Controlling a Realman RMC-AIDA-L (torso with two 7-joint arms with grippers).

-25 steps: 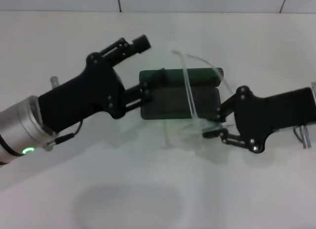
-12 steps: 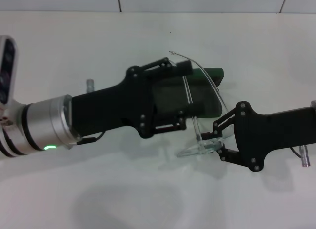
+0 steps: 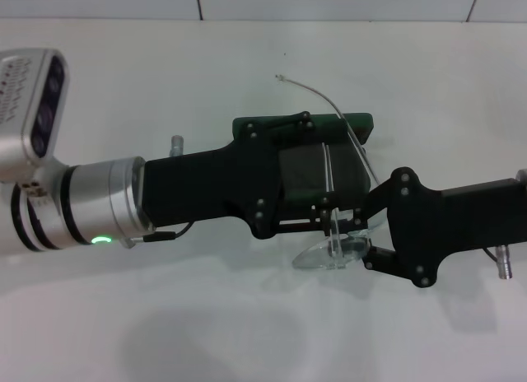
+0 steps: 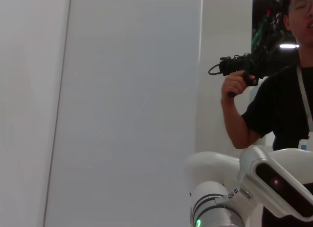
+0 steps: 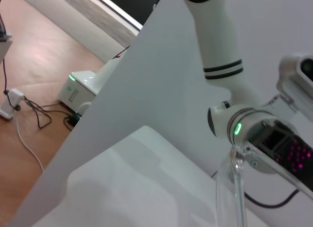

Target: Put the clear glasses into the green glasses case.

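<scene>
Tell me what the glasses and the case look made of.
The glasses, pinched in the right gripper, look like colourless clear plastic: the table shows straight through lens and thin arm. The case, open under the left gripper, seems a rigid dark green shell with a matte dark lining; whether plastic or covered board cannot be told.

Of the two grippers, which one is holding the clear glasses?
The right gripper holds the clear glasses by the lens, at the near edge of the green glasses case. The left gripper reaches over the case instead.
</scene>
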